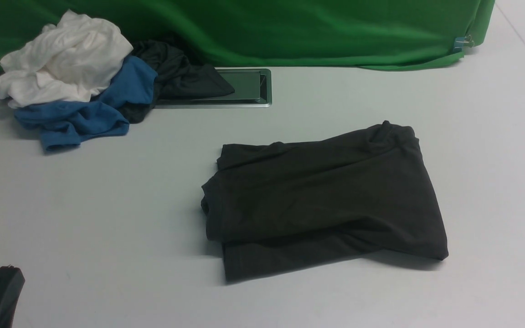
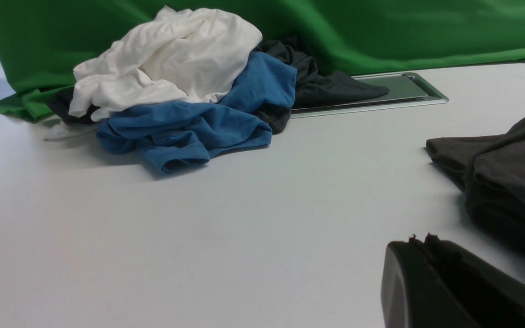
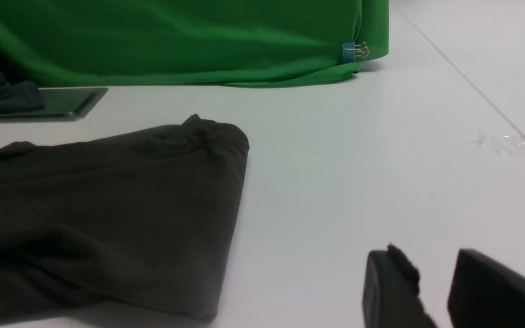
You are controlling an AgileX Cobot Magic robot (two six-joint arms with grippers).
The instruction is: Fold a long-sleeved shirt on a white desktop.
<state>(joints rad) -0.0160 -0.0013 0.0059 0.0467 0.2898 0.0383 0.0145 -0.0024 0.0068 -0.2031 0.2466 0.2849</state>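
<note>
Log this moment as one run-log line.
shirt: folded, on desk | left gripper: shut, empty | right gripper: open, empty

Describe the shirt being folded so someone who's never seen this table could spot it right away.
On the white desktop, look in front of the green backdrop, right of the clothes pile. The long-sleeved shirt lies alone, folded flat into a dark brownish-black rectangle, unlike the crumpled white, blue and dark garments.
</note>
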